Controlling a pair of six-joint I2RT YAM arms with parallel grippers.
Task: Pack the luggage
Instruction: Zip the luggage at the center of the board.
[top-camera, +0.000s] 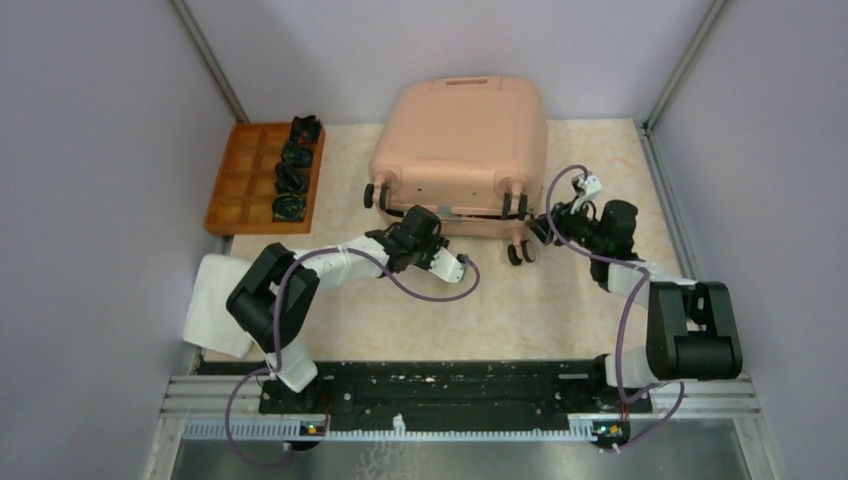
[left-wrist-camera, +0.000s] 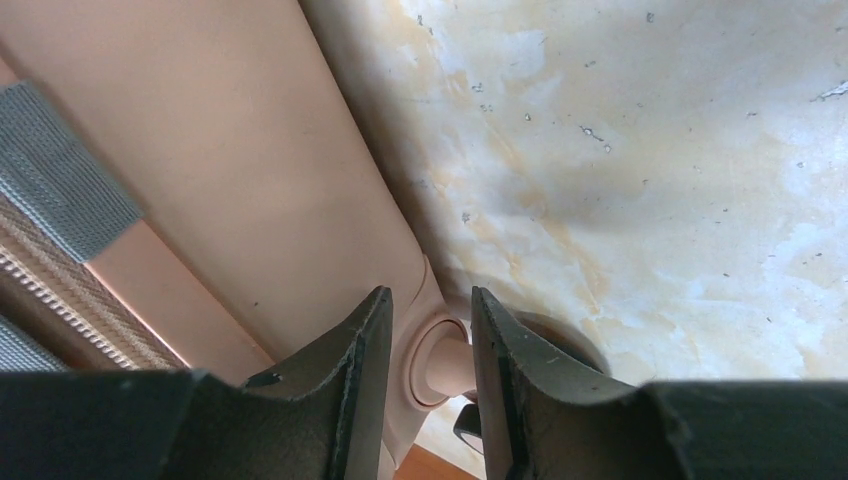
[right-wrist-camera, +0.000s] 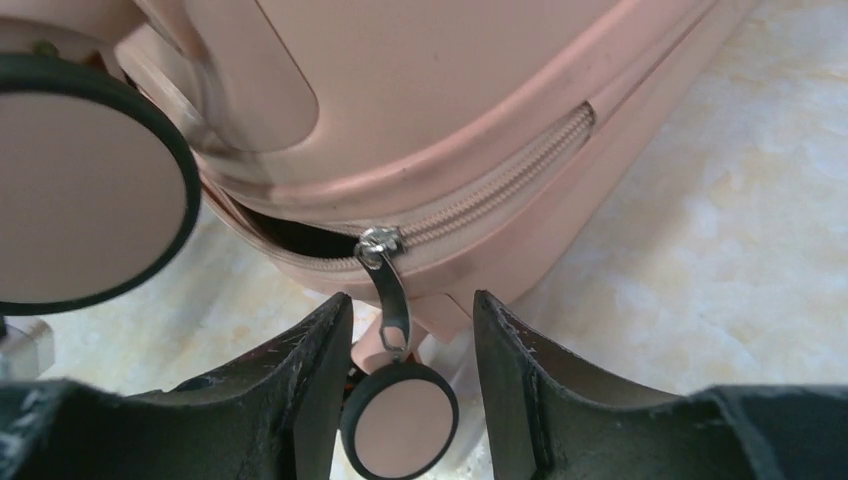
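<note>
The peach-pink luggage (top-camera: 460, 140) lies flat at the back centre with its lid down and its wheels toward me. My left gripper (top-camera: 410, 218) is at its front left edge. In the left wrist view my left gripper (left-wrist-camera: 430, 312) is open, with the shell (left-wrist-camera: 230, 180) and a pink wheel post (left-wrist-camera: 450, 362) just beyond the fingertips. My right gripper (top-camera: 540, 228) is at the front right corner. In the right wrist view my right gripper (right-wrist-camera: 412, 305) is open, with the silver zipper pull (right-wrist-camera: 392, 300) hanging between the fingers. The zipper (right-wrist-camera: 480, 200) gapes left of the slider.
An orange compartmented tray (top-camera: 235, 185) at the back left holds several small black items (top-camera: 290, 180) in its right column. A white cloth (top-camera: 215, 305) lies at the left by my left arm. Black-rimmed wheels (right-wrist-camera: 85, 185) sit close to my right fingers. Grey walls enclose the table.
</note>
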